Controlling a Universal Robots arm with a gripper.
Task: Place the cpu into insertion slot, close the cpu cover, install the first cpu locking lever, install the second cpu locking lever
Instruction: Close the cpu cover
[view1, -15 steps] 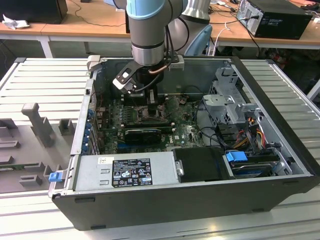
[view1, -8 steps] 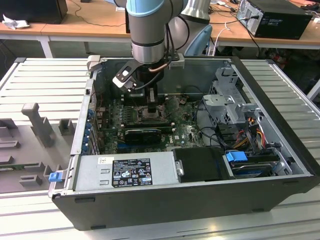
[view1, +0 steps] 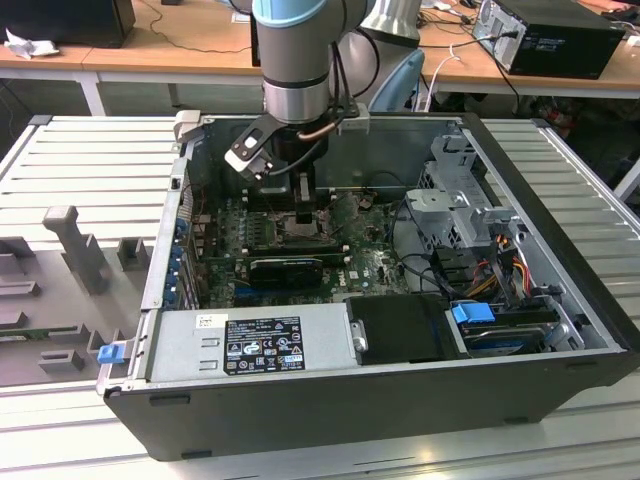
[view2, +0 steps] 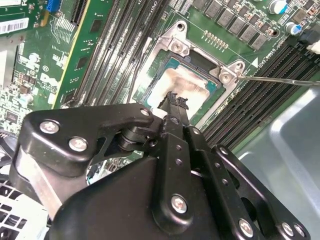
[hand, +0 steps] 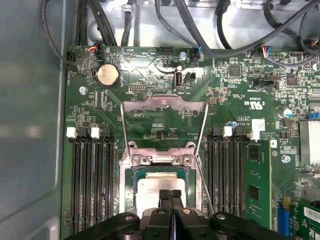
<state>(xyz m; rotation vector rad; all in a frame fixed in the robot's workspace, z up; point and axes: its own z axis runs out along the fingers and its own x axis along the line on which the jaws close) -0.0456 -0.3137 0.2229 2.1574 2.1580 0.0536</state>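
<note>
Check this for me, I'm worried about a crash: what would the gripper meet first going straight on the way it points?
Most likely the pale tan-silver square cpu lying in the silver-rimmed insertion slot, straight ahead of the gripper; whether they already touch is unclear.

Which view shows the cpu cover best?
The first wrist view: the cpu cover is open, whole frame visible. The exterior view has the gripper in front of it; the second wrist view frames the cpu instead.

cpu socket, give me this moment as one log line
chip: lying in socket | cover: open, folded back | pincer: shut, tips over chip
</note>
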